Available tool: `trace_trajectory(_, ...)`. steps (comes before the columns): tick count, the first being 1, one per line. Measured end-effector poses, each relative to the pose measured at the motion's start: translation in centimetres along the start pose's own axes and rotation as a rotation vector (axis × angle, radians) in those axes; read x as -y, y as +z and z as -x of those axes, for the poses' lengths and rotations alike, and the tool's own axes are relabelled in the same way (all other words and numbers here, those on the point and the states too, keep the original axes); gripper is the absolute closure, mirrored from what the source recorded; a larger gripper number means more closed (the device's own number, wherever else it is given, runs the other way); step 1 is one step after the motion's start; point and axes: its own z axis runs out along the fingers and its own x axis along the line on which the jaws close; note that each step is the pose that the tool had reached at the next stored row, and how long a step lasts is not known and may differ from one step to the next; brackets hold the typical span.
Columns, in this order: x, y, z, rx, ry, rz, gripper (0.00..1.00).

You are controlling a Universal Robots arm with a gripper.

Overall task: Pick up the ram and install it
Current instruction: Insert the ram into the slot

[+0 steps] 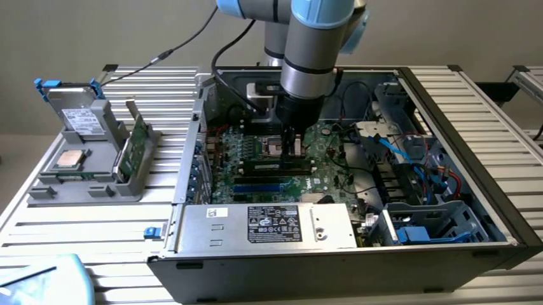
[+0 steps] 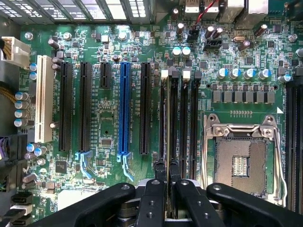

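The ram [image 2: 168, 118] shows edge-on as a thin dark strip lying along the memory slots [image 2: 189, 123] of the green motherboard [image 2: 104, 127]. My gripper [image 2: 168, 171] is shut on its near end, with one black fingertip [image 2: 159, 166] on each side. I cannot tell whether the stick sits in a slot or just above one. In the exterior view the gripper [image 1: 294, 151] reaches straight down into the open computer case [image 1: 475, 190], touching down at the black slots [image 1: 273, 167] beside the processor socket.
The empty processor socket [image 2: 241, 161] lies close beside the slots, and expansion slots, one of them blue [image 2: 124, 109], lie on the other side. The power supply [image 1: 271, 225] fills the case front and cables [image 1: 407, 152] the right. A grey parts tray [image 1: 85, 184] stands outside.
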Motion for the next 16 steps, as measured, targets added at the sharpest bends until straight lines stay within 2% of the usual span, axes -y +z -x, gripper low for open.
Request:
trace_trajectory(11,0.01,0.20,0.01,0.0001,0.000,0.0004,0.86)
trace_trajectory(12,0.01,0.20,0.01,0.0003,0.000,0.0002,0.84)
trace_trajectory(14,0.01,0.20,0.01,0.0001,0.000,0.0000,0.72)
trace_trajectory(15,0.02,0.20,0.01,0.0001,0.000,0.0000,0.72)
trace_trajectory(16,0.02,0.20,0.01,0.0001,0.000,0.0000,0.66)
